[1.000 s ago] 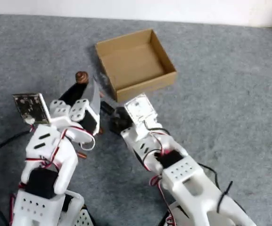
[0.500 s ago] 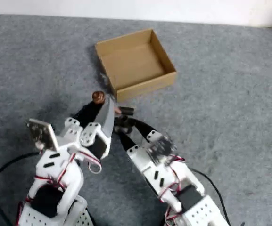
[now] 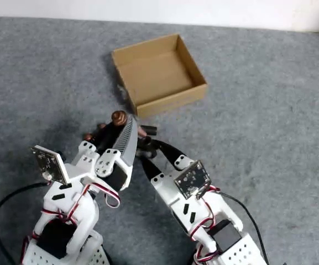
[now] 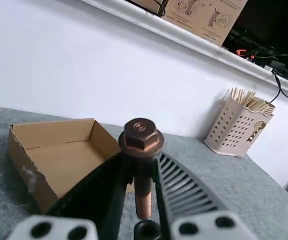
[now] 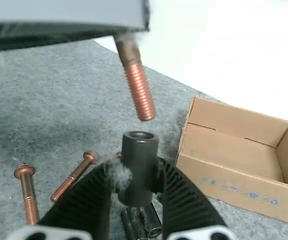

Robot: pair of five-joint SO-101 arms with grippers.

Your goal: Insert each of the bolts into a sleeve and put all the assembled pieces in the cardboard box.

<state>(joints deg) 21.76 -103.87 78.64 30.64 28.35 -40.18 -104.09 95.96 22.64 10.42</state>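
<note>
Alignment step: left gripper (image 4: 140,161) is clamping 1 bolt (image 4: 143,192) just above the sleeve (image 5: 141,150); right gripper (image 5: 134,169) is pinching that sleeve upright; lowering coaxially and slowly seems advisable.

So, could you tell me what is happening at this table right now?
The left gripper has its jaws shut on a copper bolt, head up, threaded end pointing down. The right gripper clamps a dark sleeve upright just below it. The bolt's tip hangs above the sleeve's opening, not yet in. The cardboard box beyond is empty, and loose bolts and spare sleeves lie on the grey table.
</note>
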